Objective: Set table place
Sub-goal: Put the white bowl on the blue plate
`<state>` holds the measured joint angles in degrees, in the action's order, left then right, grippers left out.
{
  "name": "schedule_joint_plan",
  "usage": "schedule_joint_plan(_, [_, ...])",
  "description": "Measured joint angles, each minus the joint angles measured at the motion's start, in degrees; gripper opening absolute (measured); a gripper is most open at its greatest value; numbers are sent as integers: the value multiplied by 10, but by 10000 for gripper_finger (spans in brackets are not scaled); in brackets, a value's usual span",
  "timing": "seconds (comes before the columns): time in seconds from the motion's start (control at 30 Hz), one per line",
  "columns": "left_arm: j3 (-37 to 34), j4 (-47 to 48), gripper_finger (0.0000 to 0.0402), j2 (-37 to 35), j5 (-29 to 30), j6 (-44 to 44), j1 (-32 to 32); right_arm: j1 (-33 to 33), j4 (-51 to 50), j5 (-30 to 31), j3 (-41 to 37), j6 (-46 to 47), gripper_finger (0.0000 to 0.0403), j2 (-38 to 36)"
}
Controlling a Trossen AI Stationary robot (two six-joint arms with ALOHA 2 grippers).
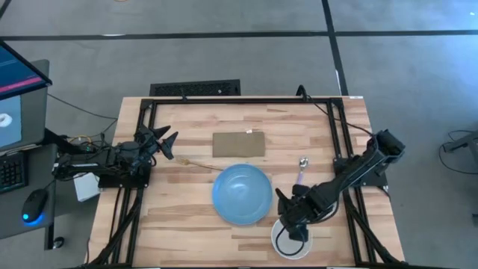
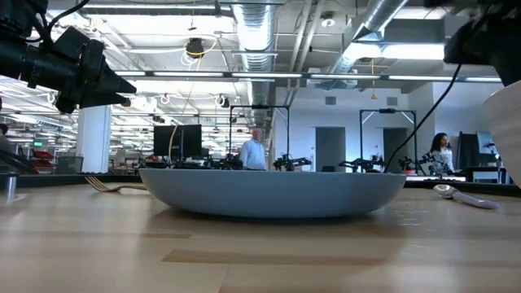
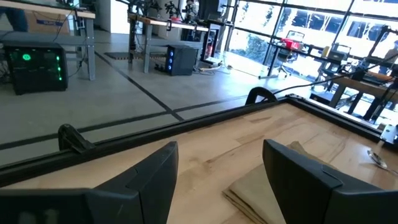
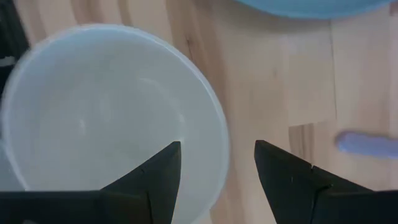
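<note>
The round blue plate [image 1: 241, 194] sits flat at the table's middle, wide in the low view [image 2: 269, 191]. The white bowl [image 1: 290, 239] is near the near edge, to the plate's right. My right gripper [image 4: 217, 163] is open over the bowl: one finger is above the bowl's inside, the other above the wood outside its rim, with a gap on both sides. The lilac-handled spoon [image 1: 301, 170] and the thin gold fork [image 1: 196, 163] lie flat on the wood. My left gripper [image 1: 170, 142] hovers open near the left edge.
A flat brown rectangle [image 1: 239, 144] lies beyond the plate, in front of my left gripper [image 3: 221, 149]. The black frame [image 1: 246, 99] edges the table. Bare wood [image 1: 179, 224] shows to the plate's near left. People stand in the room far behind [image 2: 254, 150].
</note>
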<state>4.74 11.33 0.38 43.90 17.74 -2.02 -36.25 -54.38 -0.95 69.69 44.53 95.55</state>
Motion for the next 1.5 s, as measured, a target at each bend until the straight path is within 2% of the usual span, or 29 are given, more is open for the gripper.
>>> schedule_joint_plan(0.4, [0, 0, 224, 0, 0, 1, 0, 6, 90, -32, -67, 11, 226, 4])
schedule_joint_plan(0.53, [0, 0, 224, 0, 0, 1, 0, 9, 121, -40, -89, 11, 209, 4])
schedule_joint_plan(0.7, [0, 0, 224, 0, 0, 1, 0, 13, 130, -40, -95, 11, 158, 10])
schedule_joint_plan(1.0, [0, 0, 224, 0, 0, 1, 0, 19, 129, -41, -95, 12, 23, 13])
schedule_joint_plan(1.1, [0, 0, 224, 0, 0, 1, 0, 23, 128, -49, -95, 23, 21, 12])
schedule_joint_plan(1.23, [0, 0, 224, 0, 0, 1, 0, 34, 127, -92, -95, 45, 21, 12])
schedule_joint_plan(1.4, [0, 1, 224, 0, 0, 1, 0, 47, 97, -125, -70, 29, 21, -6])
schedule_joint_plan(1.5, [0, 1, 224, 0, 0, 1, 0, 63, 66, -124, -50, 17, 21, -31])
